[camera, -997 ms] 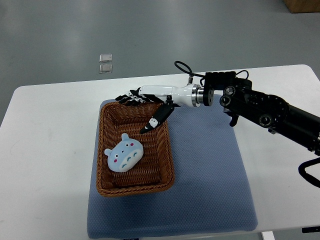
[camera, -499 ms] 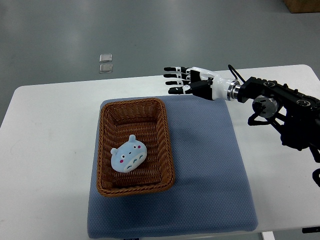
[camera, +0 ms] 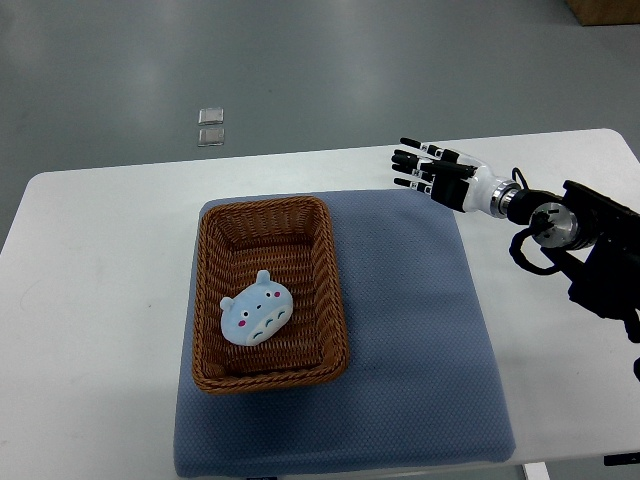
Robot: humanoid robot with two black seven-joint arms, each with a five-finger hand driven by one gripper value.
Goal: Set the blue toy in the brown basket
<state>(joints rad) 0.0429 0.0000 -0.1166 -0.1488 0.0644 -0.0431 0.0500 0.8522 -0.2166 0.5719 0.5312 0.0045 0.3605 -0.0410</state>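
Note:
The blue toy (camera: 256, 313), a round pale-blue plush with pink cheeks, lies inside the brown wicker basket (camera: 332, 290), toward its near half. My right hand (camera: 425, 170) hovers over the table's far right part, well clear of the basket. Its fingers are spread and hold nothing. The right arm runs off the picture's right edge. No left arm shows.
The basket stands on a blue mat (camera: 410, 340) that covers the middle of the white table (camera: 90, 300). Two small clear squares (camera: 210, 126) lie on the grey floor beyond the table's far edge.
My right hand has drawn back from over the basket's far rim to the right, empty. The blue toy has settled slightly in the basket and stays there.

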